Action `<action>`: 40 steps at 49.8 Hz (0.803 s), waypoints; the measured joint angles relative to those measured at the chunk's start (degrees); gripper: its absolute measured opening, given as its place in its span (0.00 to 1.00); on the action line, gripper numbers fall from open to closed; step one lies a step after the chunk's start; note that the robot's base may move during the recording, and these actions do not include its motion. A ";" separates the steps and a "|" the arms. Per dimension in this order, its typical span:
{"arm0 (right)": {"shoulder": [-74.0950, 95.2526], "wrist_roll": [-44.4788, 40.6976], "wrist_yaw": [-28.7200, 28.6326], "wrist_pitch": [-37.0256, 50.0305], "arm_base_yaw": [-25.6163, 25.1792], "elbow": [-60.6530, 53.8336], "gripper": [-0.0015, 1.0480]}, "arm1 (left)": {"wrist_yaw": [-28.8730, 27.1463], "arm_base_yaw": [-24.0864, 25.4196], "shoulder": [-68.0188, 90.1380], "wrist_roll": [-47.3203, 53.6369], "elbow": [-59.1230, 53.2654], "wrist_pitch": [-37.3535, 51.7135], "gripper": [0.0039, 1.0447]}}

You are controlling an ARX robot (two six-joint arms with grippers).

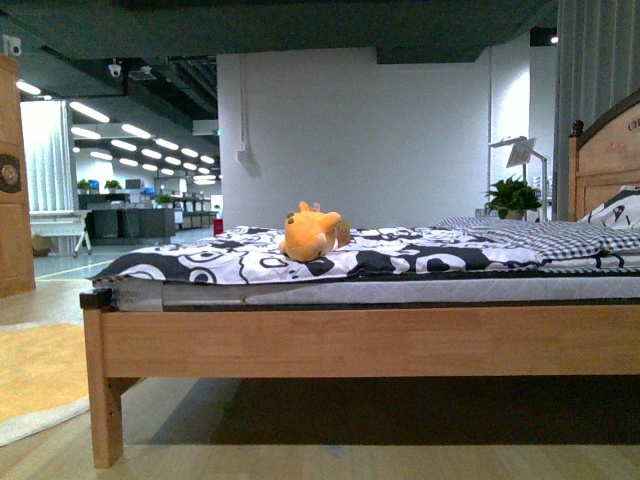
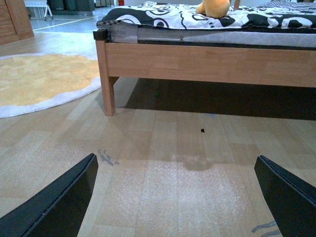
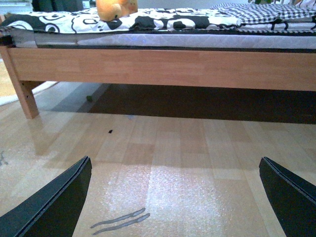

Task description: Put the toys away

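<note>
An orange-yellow plush toy [image 1: 309,234] lies on the black-and-white patterned bedspread of a wooden bed [image 1: 350,340]. It also shows at the top of the left wrist view [image 2: 214,7] and of the right wrist view [image 3: 115,8]. My left gripper [image 2: 176,197] is open and empty, low over the wood floor, well short of the bed. My right gripper [image 3: 175,197] is open and empty too, low over the floor in front of the bed's side rail. Neither arm shows in the front view.
The bed's corner leg [image 2: 107,84] stands on the floor. A round yellow rug [image 2: 39,79] with a pale border lies to the left. A checked pillow [image 1: 560,235] and a headboard [image 1: 605,155] are at the right. A wooden cabinet [image 1: 12,180] stands far left.
</note>
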 joint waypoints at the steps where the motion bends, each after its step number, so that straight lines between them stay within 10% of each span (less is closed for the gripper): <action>1: 0.00 0.00 0.00 0.00 0.00 0.00 1.00 | 0.00 0.00 0.00 0.00 0.00 0.00 0.95; 40: 0.00 0.00 0.00 0.00 0.00 0.00 1.00 | -0.02 0.00 0.00 0.02 0.00 0.00 0.95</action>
